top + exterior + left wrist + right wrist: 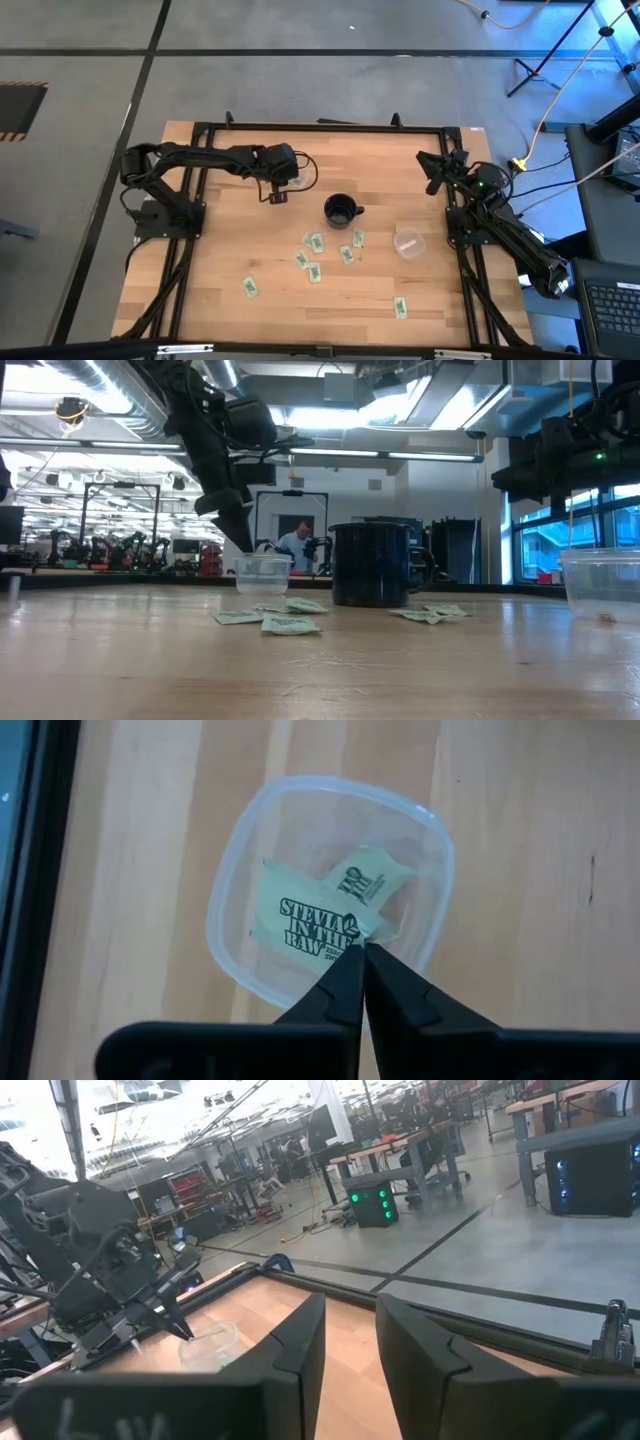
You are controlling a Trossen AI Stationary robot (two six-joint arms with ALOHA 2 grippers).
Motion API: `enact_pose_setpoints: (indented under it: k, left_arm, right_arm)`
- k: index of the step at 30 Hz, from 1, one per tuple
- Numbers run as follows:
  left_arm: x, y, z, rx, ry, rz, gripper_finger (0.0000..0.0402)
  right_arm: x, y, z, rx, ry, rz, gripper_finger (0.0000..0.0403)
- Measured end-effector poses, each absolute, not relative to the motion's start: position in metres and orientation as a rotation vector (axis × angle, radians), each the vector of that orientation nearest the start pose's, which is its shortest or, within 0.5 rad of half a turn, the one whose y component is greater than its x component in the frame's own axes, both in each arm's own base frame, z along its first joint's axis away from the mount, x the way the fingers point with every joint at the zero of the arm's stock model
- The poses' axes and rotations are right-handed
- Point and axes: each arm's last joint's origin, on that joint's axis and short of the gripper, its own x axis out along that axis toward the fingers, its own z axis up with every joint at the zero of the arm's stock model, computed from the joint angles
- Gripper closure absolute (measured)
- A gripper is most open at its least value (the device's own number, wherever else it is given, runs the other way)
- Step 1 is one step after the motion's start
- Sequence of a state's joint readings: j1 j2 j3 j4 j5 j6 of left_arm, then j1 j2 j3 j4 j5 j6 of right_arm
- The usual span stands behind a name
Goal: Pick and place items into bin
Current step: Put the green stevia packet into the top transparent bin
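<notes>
- Pale green paper is what you are handling: the packets (316, 243) are small flat sachets, probably very light and limp, so expect them to bend, slide on the wood and flutter if released from high up.
- Most lie loose on the wooden surface (230, 310) near the black mug (341, 210), just in front of it; one lies apart to the left (250, 288) and one near the right front (400, 308).
- Two packets (310, 920) already sit inside the clear bin (425, 840) at the far left of the surface, one overlapping the other.
- Your left gripper (358, 960) hangs right over that bin with its jaws pressed together at the tips and nothing between them, as far as the left wrist view shows.
- Your right gripper (350, 1345) waits at the far right edge, jaws partly apart and empty.
- A second clear cup (408, 243) stands to the right of the mug.
- Take a packet by a short edge or a lifted corner; a flat one probably needs the fingertips pressed down either side so it buckles up into the pinch.
- Pick the outlying packets singly; where they overlap you risk lifting two.
</notes>
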State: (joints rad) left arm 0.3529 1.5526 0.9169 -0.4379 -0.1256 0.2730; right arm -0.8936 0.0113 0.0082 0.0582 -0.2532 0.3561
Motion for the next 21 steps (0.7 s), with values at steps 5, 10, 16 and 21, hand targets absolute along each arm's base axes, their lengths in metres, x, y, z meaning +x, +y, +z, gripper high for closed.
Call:
enact_pose_setpoints:
  k: [5, 10, 16, 21]
  left_arm:
    - [0.275, 0.104, 0.186, 0.122, 1.123, 0.276, 0.0357]
    - [0.275, 0.103, 0.186, 0.145, 1.134, 0.305, 0.033]
    - [0.273, 0.091, 0.199, 0.218, 1.107, 0.239, 0.0317]
    - [0.27, 0.065, 0.22, 0.278, 1.012, 0.086, 0.0299]
  right_arm:
    - [0.066, -0.071, 0.171, 0.314, -0.161, -0.624, 0.0308]
    - [0.066, -0.071, 0.171, 0.314, -0.161, -0.624, 0.0308]
    - [0.066, -0.071, 0.171, 0.314, -0.161, -0.624, 0.0308]
    - [0.066, -0.071, 0.171, 0.314, -0.161, -0.624, 0.0308]
